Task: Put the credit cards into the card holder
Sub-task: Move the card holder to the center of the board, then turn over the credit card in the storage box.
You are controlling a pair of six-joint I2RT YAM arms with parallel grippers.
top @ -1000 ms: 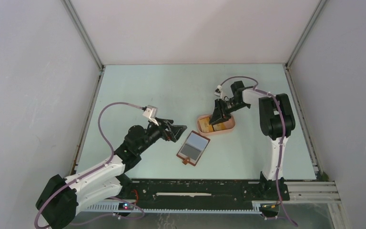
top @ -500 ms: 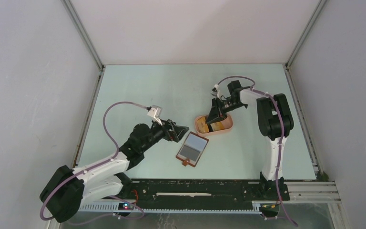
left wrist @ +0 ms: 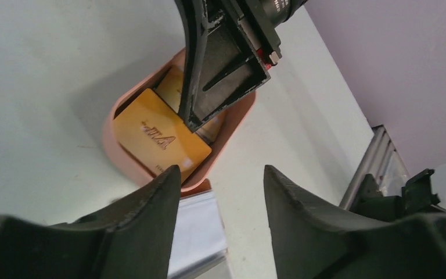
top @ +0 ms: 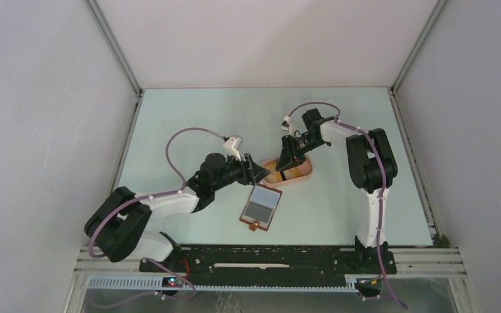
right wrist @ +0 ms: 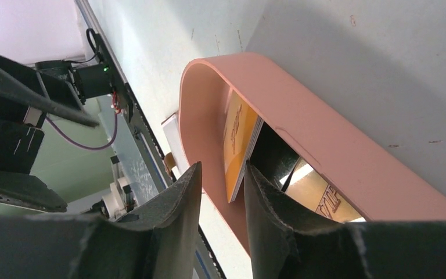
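The pink oval tray point(top: 306, 171) holds the credit cards. A yellow card point(left wrist: 159, 139) leans in it over another tan card point(left wrist: 173, 87). My right gripper point(top: 286, 162) reaches into the tray's left end. In the right wrist view it point(right wrist: 222, 174) is nearly closed, with the tray wall point(right wrist: 325, 145) and the edge of the yellow card point(right wrist: 238, 139) between its fingers. The card holder point(top: 261, 205) lies open just in front of the tray, a grey-blue card showing in it. My left gripper point(top: 256, 172) is open and empty, over the holder's far edge point(left wrist: 194, 232), close to the tray.
The two grippers are a few centimetres apart at the tray. The black base rail point(top: 261, 257) runs along the near table edge. Grey walls close the table on three sides. An aluminium frame rail point(left wrist: 374, 168) shows at the right.
My left arm has stretched out to the right, bringing its open gripper from left of the holder up to the tray. My right gripper and the tray have shifted slightly left.
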